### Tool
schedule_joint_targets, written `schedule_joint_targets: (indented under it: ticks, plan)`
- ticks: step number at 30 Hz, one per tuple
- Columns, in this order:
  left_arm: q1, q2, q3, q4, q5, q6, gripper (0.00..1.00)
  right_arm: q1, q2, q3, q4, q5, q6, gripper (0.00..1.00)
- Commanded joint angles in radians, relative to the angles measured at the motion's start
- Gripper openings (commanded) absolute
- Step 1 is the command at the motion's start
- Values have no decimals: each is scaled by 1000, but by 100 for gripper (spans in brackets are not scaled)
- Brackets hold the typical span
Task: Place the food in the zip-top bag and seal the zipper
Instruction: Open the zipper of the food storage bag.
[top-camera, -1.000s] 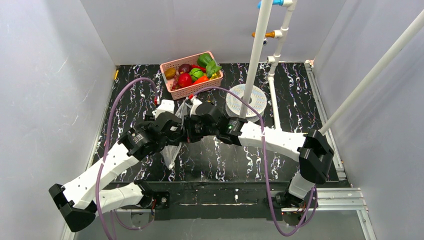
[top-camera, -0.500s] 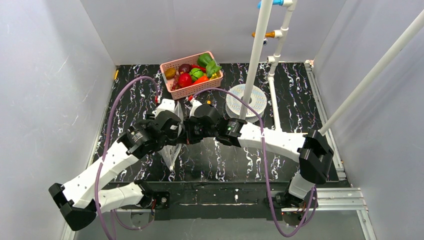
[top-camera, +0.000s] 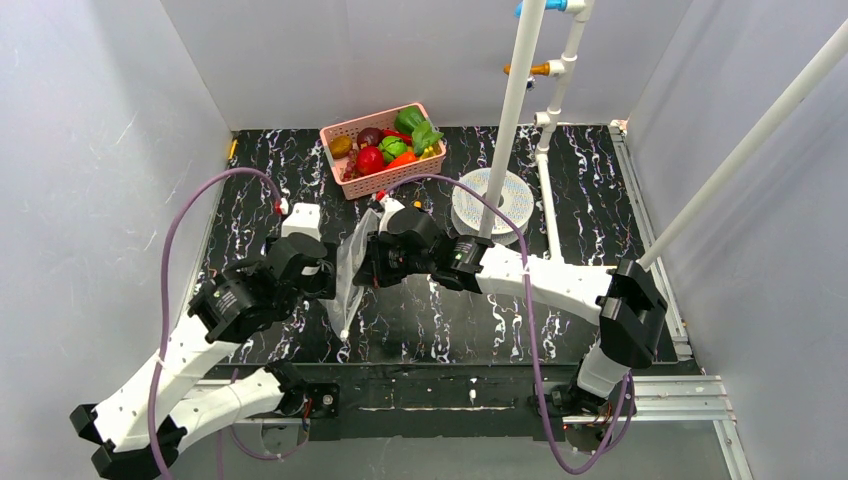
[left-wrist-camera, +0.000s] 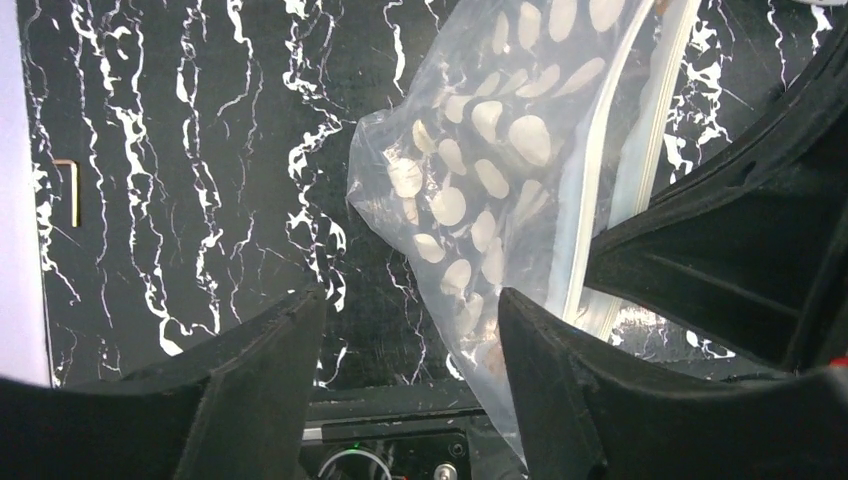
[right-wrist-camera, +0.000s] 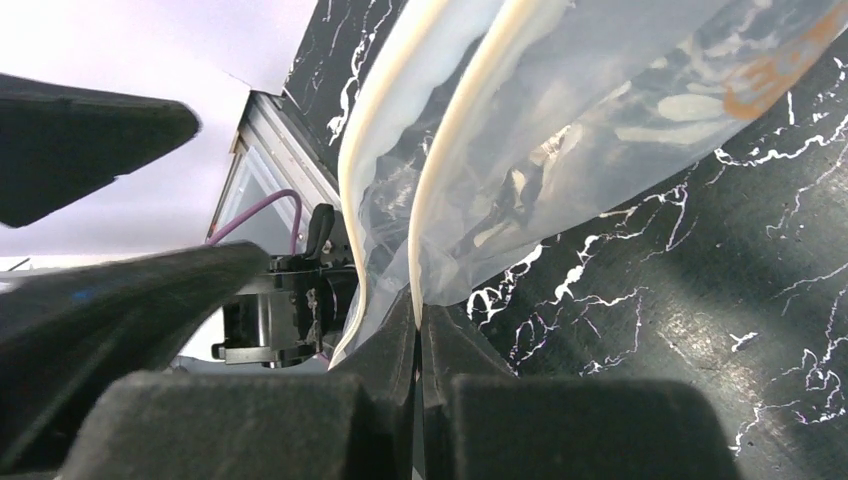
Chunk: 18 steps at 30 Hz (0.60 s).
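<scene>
The zip-top bag (top-camera: 350, 268) is clear with white dots and hangs lifted by one mouth edge at the middle of the mat. My right gripper (top-camera: 373, 262) is shut on one strip of the zipper (right-wrist-camera: 418, 250), and the other strip (right-wrist-camera: 352, 200) hangs free beside it. My left gripper (top-camera: 327, 285) is open and empty just left of the bag. In the left wrist view the bag (left-wrist-camera: 470, 180) lies against the right finger (left-wrist-camera: 560, 390). The food, with a red apple (top-camera: 370, 159) and a green leafy piece (top-camera: 421, 131), sits in the pink basket (top-camera: 352, 187) at the back.
A white round base (top-camera: 470, 205) with an upright white pole (top-camera: 512, 110) stands right of the basket. White pipes run along the back right. A metal rail (top-camera: 650, 240) borders the mat on the right. Grey walls close in on all sides.
My left arm has shifted a little to the left and up, its gripper still beside the bag's mouth. My right gripper keeps its hold, and the bag now hangs from it alone.
</scene>
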Motion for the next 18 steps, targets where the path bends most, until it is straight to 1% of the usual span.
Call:
schedule_joint_targets:
  ticks: [1,3,4,6,9,11,14,18]
  plan:
    - [-2,40,46,20,54,8,69,15,-16,70,10,9,-27,1]
    - [-2,41,51,67,126,22,80,15,-14,68,9,10,-27,1]
    - [-1,39,49,93,154,26,83,15,-13,66,9,9,-26,1]
    - [-2,35,36,135,180,19,85,16,-11,68,9,10,-25,1]
    - [-2,53,10,173,186,11,85,15,-10,77,10,7,-24,1]
    - [-3,78,-4,176,155,14,83,16,-11,82,10,0,-22,1]
    - [-2,115,-25,170,105,27,77,16,-15,80,17,-16,-14,1]
    - [-1,129,-31,141,47,11,63,15,-26,70,32,-31,-2,1]
